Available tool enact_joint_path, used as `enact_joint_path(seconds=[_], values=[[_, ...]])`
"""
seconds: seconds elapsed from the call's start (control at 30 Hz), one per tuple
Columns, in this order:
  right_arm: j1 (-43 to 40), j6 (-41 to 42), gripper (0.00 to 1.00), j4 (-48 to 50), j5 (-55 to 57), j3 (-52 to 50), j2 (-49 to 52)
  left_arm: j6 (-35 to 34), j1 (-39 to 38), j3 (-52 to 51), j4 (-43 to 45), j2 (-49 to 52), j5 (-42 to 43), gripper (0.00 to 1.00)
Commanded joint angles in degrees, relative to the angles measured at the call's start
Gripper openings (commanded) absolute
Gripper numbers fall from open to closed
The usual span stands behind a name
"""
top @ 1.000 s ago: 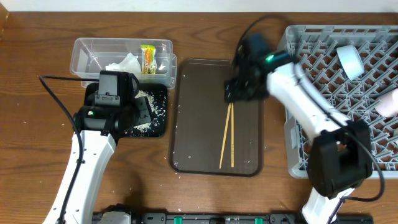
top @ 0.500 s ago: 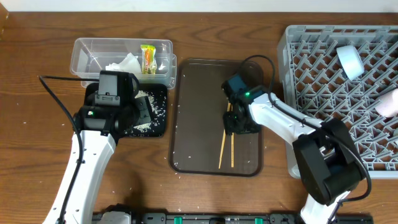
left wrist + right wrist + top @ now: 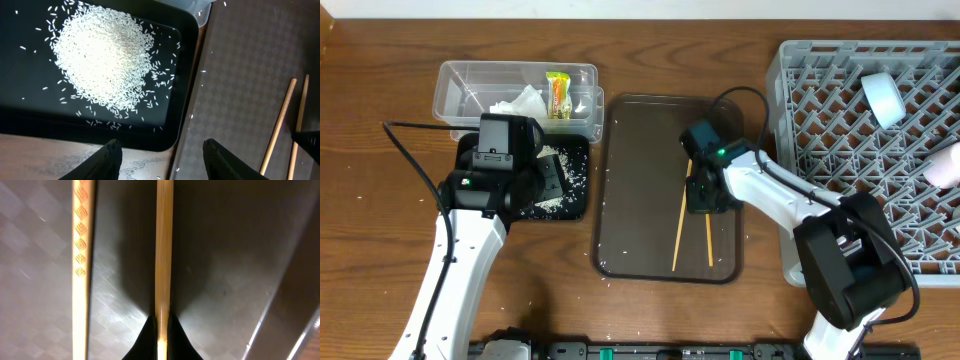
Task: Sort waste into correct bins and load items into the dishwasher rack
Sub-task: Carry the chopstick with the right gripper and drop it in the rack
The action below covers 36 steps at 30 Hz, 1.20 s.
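On the brown serving tray, at mid-bench, the wooden chopsticks are laid lengthwise, close together at their far ends and spread at their near ends. Of the pair, one chopstick is pinched between the fingertips of the right claw, which is clenched on it (in the wrist view the dark tips are pressed tight against the wood). The second chopstick, marked with a small carved pattern, is seen just beside it on the tray, clear of the fingers.

To the left of the serving tray, the black tray is set on the bench. A heap of white rice grains is held in it, with strays scattered around the heap and a few specks on the serving tray. The left claw is held released above the black tray's near corner, its fingers apart with nothing between them.

Behind the black tray, the clear tub is placed, and the crumpled tissue and the snack wrapper are contained in it.

At the right end of the bench, the dishwasher rack is set, and a white cup is seen lying on its pegs near the far side.
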Motion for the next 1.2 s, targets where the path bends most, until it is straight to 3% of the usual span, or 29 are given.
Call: enact_joint_path(seconds=[0.0, 0.27, 0.43, 0.77, 1.0, 1.17], values=[[-2.73, -3.93, 0.01, -0.92, -0.66, 5.60, 0.85, 0.35, 0.13, 0.22, 0.00, 0.33, -0.72, 0.56], [-11.89, -16.39, 0.01, -15.63, -0.66, 25.14, -1.55, 0.37, 0.13, 0.22, 0.00, 0.33, -0.72, 0.63], [-20.00, -23.02, 0.01, -20.28, -0.66, 30.53, -1.86, 0.37, 0.13, 0.22, 0.00, 0.33, -0.72, 0.63], [-30.62, -26.53, 0.01, -22.14, -1.42, 23.32, -1.66, 0.37, 0.13, 0.22, 0.02, 0.33, -0.72, 0.63], [-30.62, -26.77, 0.01, -12.76, -1.16, 14.25, -1.66, 0.35, 0.13, 0.22, 0.00, 0.33, -0.72, 0.63], [-30.62, -26.77, 0.17, -10.62, -1.11, 14.88, -1.79, 0.35, 0.13, 0.22, 0.00, 0.33, -0.72, 0.63]])
